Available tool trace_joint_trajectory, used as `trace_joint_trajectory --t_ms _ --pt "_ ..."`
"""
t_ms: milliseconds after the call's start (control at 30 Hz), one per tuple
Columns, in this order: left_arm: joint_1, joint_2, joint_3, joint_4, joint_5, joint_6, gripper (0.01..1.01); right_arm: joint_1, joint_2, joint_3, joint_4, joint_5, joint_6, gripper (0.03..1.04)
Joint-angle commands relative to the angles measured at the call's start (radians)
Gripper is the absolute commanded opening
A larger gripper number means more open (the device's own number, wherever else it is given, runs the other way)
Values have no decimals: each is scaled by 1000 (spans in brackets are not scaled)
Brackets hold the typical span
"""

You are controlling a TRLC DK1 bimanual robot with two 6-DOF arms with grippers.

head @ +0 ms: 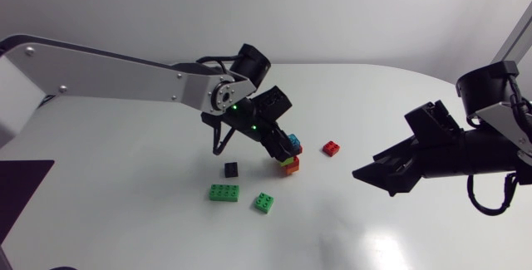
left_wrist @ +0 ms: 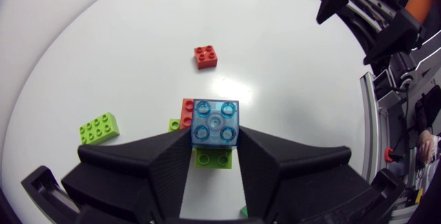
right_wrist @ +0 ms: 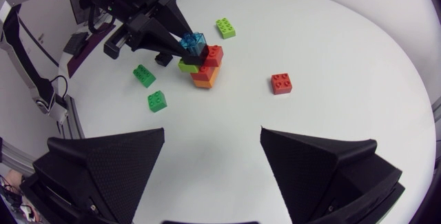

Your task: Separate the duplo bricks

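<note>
Pincer (left_wrist: 215, 145) at left clamps 1 blue brick (left_wrist: 216, 120).

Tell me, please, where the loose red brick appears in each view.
Head view: loose red brick lies right of the stack.
Left wrist view: red brick ahead of the left gripper, beyond its blue brick.
Right wrist view: red brick ahead of the right gripper, beside the stack.
Shared landmark: the blue brick.

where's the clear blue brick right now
The blue brick sits near the table's middle in the head view, clamped in the left gripper over the stack, left of the loose red brick.
</note>
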Motion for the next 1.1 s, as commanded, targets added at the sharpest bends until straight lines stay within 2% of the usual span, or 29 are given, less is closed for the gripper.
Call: trace_joint_trajectory --t_ms 0,267,400,667,1067 --pt "16 -88 -4 -28 54 12 272 2 -29 -10 -3 -20 -16 1002" --pt "24 -201 23 -220 184 118 275 3 -75 1 -43 -97 -84 1002" --pt "27 -233 24 -287 232 164 280 3 -75 10 -87 -155 -156 1002" --pt "30 -261 33 -448 325 271 280 -25 -80 15 -178 -355 -321 1002" --pt "1 -293 69 -579 423 329 282 75 -41 46 -141 -395 -349 1003"
